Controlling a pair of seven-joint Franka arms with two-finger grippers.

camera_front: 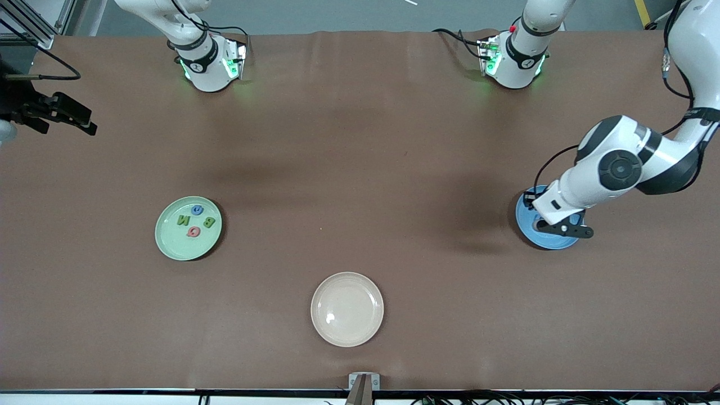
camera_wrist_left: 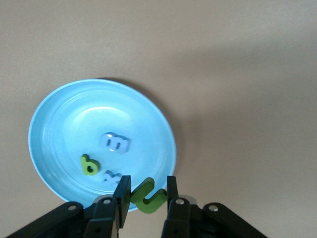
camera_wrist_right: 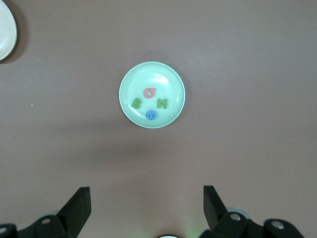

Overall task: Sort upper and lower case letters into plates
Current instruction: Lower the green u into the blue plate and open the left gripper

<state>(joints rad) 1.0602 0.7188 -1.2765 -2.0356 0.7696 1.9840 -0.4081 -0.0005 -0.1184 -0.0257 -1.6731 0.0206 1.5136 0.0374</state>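
Sorting looks nearly finished: four letters lie in the mint plate (camera_front: 169, 244), three small letters in the blue plate (camera_wrist_left: 54, 119), over whose rim the left gripper (camera_wrist_left: 146, 191) pinches the last green letter (camera_wrist_left: 147, 197), while the right gripper (camera_wrist_right: 147, 210) waits with fingers spread, high over the surface.

Bright, even light from above.
Soft shadows lie on the bench (camera_front: 360, 169); a small shine sits on the cream plate (camera_front: 347, 309).

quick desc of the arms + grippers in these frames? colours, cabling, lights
Both arms are glossy white with dark grey joint rings and black cables trailing along the links. Each base glows green. The left gripper and right gripper are matte black with two flat angular fingers; screws show at the finger mounts in the wrist views.
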